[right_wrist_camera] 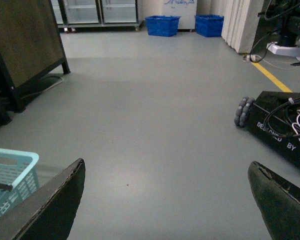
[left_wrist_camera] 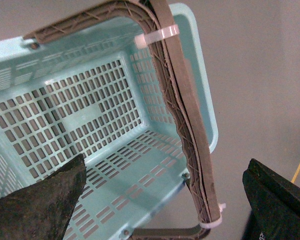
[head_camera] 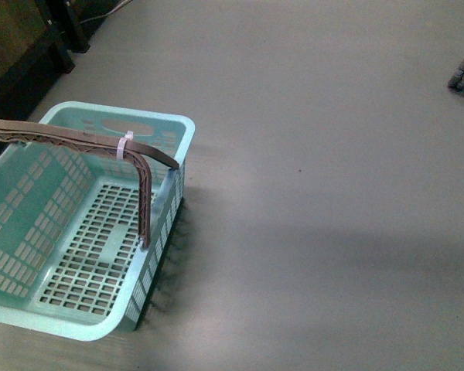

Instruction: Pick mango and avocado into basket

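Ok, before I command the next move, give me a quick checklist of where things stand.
1. Basket upright on the floor: ok.
2. Basket contents: the lattice bottom shows no fruit in the front and left wrist views, so nothing is loaded: not ok.
3. Mango and avocado located: neither shows in any view: not ok.
4. Left gripper open, nothing between its fingers, above the basket: ok.
5. Right gripper open and holding nothing, facing the floor beside the basket: ok.
6. Brown handles stand up across the opening, zip-tied together; whether they would block a drop: cannot tell.
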`<state>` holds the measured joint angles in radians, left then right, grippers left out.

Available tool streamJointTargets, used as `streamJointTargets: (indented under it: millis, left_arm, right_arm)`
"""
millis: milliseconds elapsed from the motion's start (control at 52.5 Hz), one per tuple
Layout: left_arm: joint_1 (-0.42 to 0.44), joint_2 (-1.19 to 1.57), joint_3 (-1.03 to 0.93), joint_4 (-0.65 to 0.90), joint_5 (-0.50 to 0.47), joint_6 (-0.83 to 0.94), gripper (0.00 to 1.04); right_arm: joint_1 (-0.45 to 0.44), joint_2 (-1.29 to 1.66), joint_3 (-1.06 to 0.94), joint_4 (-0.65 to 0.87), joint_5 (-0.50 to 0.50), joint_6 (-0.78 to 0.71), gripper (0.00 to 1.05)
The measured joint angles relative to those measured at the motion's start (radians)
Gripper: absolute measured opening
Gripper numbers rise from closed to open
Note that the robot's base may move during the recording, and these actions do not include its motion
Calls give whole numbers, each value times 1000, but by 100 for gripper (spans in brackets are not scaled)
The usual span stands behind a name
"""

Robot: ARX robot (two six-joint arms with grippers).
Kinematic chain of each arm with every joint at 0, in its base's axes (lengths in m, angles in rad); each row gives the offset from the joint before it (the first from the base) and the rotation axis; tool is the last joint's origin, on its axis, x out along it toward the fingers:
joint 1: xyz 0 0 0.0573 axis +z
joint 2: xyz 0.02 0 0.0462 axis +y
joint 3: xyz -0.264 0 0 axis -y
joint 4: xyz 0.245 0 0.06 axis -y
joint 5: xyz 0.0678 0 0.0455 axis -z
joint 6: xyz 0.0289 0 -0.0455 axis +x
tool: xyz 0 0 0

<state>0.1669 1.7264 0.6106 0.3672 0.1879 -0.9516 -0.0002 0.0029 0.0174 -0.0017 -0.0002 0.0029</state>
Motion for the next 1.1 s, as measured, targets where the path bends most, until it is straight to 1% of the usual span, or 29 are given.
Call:
streamJointTargets:
  millis: [152,247,419,457,495,514,590,609,742,818,894,1028,1104]
  left_arm:
    - [-74,182,102,56,-24,-50,96]
    - [-121,320,193,105,-50,-116,96]
    - [-164,471,337,124,-69,-193,96]
    - [-168,496,360,128,-76,-205,87]
    - [-171,508,372,131,-77,-212,81]
    - [-172,516,379,135,-77,-218,75]
    - [-171,528,387,144,-82,-228,61]
    - [-171,532,390,144,-84,-233,56]
    - [-159,544,401,134,-104,-259,28]
    - [-158,542,400,137,-107,-298,20]
    - [-149,533,388,154,-96,-346,15]
    - [-122,434,264,187,-83,-333,15]
    - [-96,301,177,187,-69,-348,15]
  right_arm:
    - [0,0,0,0,0,0,96]
    - [0,0,0,0,0,0,96]
    - [0,0,0,0,0,0,96]
    - [0,0,0,0,0,0,96]
    - [0,0,0,0,0,0,96]
    - [0,0,0,0,0,0,96]
    - [0,0,0,0,0,0,96]
    - [0,0,0,0,0,0,96]
    - [0,0,0,0,0,0,96]
    - [0,0,0,0,0,0,96]
    - [0,0,0,0,0,0,96]
    - [0,0,0,0,0,0,96]
    - [0,0,0,0,0,0,96]
